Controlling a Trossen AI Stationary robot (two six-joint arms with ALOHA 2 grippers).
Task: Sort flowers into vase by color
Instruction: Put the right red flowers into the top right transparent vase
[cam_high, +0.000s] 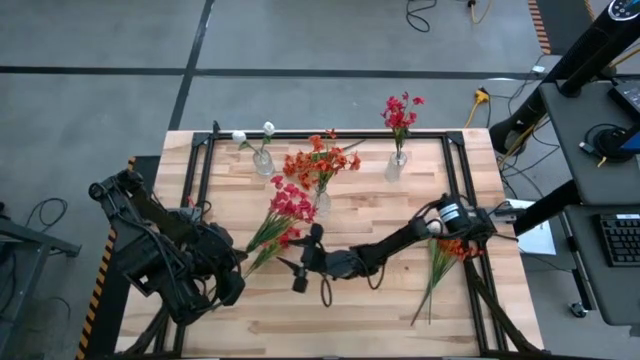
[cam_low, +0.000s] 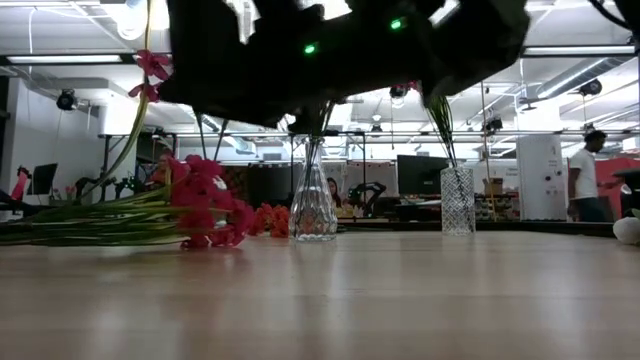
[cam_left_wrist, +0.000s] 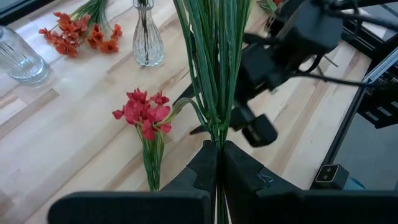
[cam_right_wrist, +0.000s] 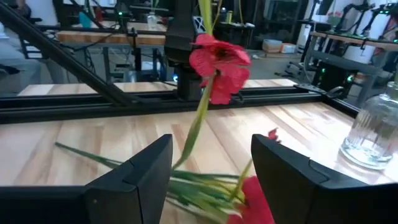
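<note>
The wooden table carries 3 glass vases and loose flowers.

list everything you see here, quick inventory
vases: 3, clear glass, row at the table's back
white flowers: 1 bunch, white, in left vase
orange flowers: 2 bunches, orange, one in middle vase, one lying at the table's right edge
red flowers: 3 bunches, red, one held up by the left tool, one lying left of centre, one in right vase
table: 1, light wood, black frame
person: 1, white top, far behind the table
left tool: 1, dark, shut on the held-up red flowers' stems
right tool: 1, dark, open, mid-table beside the lying red bunch
</note>
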